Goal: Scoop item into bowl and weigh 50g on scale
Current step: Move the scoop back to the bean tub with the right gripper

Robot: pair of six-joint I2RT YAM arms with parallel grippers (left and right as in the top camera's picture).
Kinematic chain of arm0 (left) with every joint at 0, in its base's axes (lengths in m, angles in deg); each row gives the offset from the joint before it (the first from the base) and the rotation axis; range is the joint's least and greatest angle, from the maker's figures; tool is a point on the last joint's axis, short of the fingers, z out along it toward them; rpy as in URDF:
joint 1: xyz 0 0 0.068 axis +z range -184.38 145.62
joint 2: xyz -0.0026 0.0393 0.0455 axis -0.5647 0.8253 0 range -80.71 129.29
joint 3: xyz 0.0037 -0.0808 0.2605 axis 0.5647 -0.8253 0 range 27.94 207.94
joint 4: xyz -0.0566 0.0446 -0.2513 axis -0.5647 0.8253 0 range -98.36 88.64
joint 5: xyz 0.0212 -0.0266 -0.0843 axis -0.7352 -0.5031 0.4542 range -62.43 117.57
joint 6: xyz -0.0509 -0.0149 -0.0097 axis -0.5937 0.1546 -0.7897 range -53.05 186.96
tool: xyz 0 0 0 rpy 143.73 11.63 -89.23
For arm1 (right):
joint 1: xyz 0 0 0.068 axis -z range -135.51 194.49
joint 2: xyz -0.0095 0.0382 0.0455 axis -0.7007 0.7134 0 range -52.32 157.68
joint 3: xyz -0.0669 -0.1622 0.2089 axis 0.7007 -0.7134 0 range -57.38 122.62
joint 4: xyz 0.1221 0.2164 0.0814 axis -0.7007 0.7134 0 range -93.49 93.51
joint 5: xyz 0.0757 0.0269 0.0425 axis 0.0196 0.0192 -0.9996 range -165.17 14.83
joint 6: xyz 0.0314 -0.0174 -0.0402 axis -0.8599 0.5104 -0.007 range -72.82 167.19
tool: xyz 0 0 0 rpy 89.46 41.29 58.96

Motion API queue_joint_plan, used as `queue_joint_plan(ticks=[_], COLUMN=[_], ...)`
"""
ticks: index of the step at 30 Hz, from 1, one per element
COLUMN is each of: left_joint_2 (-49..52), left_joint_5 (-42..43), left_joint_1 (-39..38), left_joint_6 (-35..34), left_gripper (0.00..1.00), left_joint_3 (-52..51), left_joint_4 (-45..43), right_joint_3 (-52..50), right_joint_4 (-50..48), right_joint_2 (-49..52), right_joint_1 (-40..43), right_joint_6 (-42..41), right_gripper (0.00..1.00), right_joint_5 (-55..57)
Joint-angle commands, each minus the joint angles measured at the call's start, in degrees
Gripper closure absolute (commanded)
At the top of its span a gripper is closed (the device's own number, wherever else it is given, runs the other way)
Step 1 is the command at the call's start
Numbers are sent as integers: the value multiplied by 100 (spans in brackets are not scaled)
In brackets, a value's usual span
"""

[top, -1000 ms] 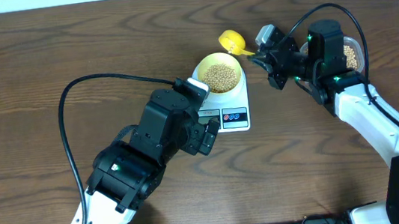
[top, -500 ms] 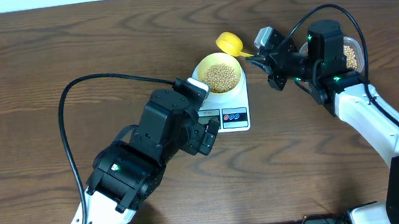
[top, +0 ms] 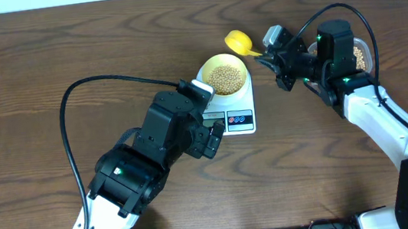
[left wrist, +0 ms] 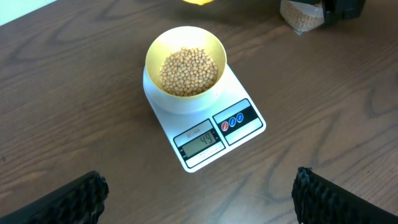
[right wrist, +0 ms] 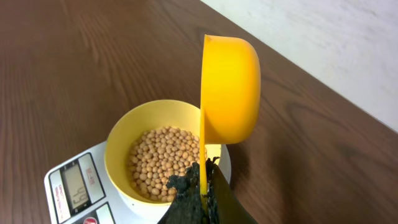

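Beside bowl (left wrist: 153, 57) on scale (left wrist: 249, 134) reading 49: right tool (right wrist: 200, 196) pinching scoop (right wrist: 230, 87); left tool (left wrist: 200, 190) spread; I'd overshoot with any full pour.

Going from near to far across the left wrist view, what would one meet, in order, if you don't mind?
Open left gripper → scale, display end first → bowl holding beans → clear tub at the far edge.

"49" on the display (left wrist: 200, 142) of the scale (left wrist: 254, 128)
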Motion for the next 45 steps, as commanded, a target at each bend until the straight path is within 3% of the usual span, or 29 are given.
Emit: queue_joint_plan(ticks=[1, 15, 31, 39, 45], left_joint_2=[26, 26, 26, 26, 26], left_joint_5=[50, 52, 52, 52, 52], left_joint_1=[24, 24, 24, 24, 24], left_joint_6=[96, 96, 96, 96, 96], left_gripper=[4, 3, 3, 3, 3], left_joint_3=[-2, -2, -2, -2, -2], left_joint_4=[17, 17, 17, 17, 17], right_joint_3=[-4, -4, -4, -4, -4], right_joint_4=[-2, -634, -890, -946, -946], right_joint_2=[48, 48, 48, 48, 48], right_joint_1=[24, 142, 125, 131, 136], right_joint_6=[-581, -2116, -2253, -1655, -1665], right_gripper=[99, 99, 99, 99, 99], right_joint_5=[365, 1097, 815, -251, -114])
